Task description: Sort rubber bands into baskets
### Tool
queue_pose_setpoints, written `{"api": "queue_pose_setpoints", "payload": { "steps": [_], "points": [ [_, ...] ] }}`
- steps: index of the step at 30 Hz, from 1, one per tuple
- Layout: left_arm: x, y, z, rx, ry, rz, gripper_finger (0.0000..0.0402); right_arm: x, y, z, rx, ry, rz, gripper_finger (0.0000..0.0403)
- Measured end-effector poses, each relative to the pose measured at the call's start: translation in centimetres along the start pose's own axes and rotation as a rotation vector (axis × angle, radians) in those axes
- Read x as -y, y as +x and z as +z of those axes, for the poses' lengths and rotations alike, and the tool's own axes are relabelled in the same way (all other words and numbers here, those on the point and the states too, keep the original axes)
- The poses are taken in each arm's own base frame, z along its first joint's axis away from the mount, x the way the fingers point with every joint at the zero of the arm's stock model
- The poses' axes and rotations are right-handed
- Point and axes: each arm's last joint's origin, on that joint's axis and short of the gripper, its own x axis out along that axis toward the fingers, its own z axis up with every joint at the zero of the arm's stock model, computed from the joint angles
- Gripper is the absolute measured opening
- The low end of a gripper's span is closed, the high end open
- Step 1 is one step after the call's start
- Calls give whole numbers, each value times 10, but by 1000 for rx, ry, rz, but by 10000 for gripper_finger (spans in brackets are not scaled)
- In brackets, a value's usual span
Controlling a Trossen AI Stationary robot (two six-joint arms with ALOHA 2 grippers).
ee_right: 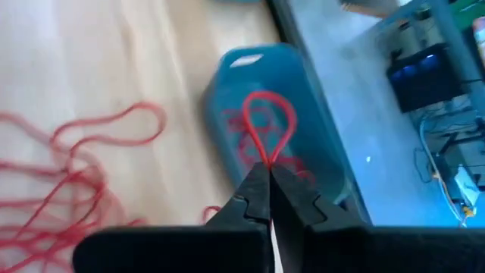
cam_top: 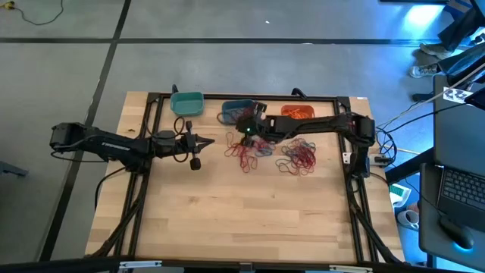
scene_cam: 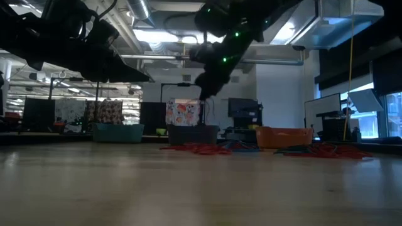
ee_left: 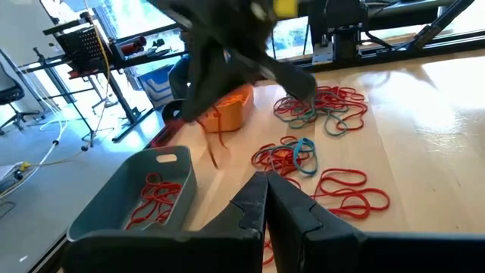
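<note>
A red rubber band is pinched in the clenched right claw, its loop dangling over the slate-blue basket, where more red bands are seen. The left claw is held clenched and empty above the counter. Loose bands are scattered near the baskets.

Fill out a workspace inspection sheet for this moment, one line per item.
Surface: wooden table, front half bare.
Job's things: teal basket, slate blue basket holding red bands, orange basket; loose rubber bands in two heaps.
Clutter: nothing seen.
Grippers: right gripper shut on a red band above the slate blue basket; left gripper shut, empty.
Cables: black cables at the right table edge.
Surroundings: laptop on a side desk.
</note>
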Motion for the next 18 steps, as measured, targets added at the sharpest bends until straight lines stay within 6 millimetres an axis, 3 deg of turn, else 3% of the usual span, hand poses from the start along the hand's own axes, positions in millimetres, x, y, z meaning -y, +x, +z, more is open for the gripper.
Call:
{"api": "queue_pose_setpoints", "payload": {
  "steps": [8, 18],
  "points": [
    [0, 0, 0, 3, -2, 1, 5, 35, 8, 10, 127, 61, -61, 7],
    [0, 0, 0, 2, 3, 0, 5, 66, 31, 5, 227, 144, 92, 8]
  ]
}}
